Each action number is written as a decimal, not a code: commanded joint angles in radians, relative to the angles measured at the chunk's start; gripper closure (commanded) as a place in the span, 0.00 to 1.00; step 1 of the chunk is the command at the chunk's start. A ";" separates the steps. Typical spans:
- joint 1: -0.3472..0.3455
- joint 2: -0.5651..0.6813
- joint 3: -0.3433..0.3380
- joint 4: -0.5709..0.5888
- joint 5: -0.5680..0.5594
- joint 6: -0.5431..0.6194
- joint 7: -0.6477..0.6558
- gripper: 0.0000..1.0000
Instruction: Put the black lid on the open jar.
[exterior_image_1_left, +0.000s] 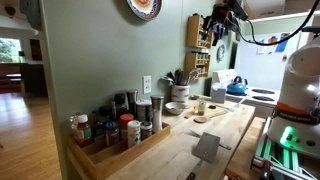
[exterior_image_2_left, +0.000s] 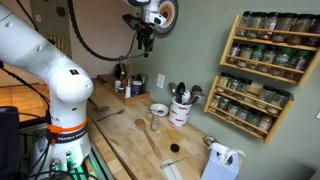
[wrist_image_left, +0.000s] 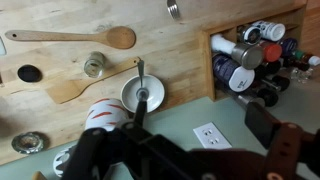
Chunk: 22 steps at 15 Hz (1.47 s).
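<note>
The gripper hangs in the upper centre of an exterior view, well above the wooden counter. Its jaws are apart. In the wrist view, the black lid lies flat at centre left. The open jar stands to its right, apart from it, between a wooden spoon above and a wooden spatula below.

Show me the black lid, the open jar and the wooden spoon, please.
black lid (wrist_image_left: 30, 73), wrist view, centre of its top.
open jar (wrist_image_left: 95, 66), wrist view, its open mouth.
wooden spoon (wrist_image_left: 66, 36), wrist view, middle of its handle.
</note>
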<state>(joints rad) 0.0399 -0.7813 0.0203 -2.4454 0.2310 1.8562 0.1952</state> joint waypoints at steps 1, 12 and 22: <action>-0.016 0.000 0.010 0.003 0.009 -0.004 -0.009 0.00; -0.067 0.027 0.002 -0.012 0.009 0.037 0.050 0.00; -0.220 0.081 -0.013 -0.179 -0.041 0.167 0.129 0.00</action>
<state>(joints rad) -0.1567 -0.7043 0.0025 -2.5585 0.2132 1.9544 0.2879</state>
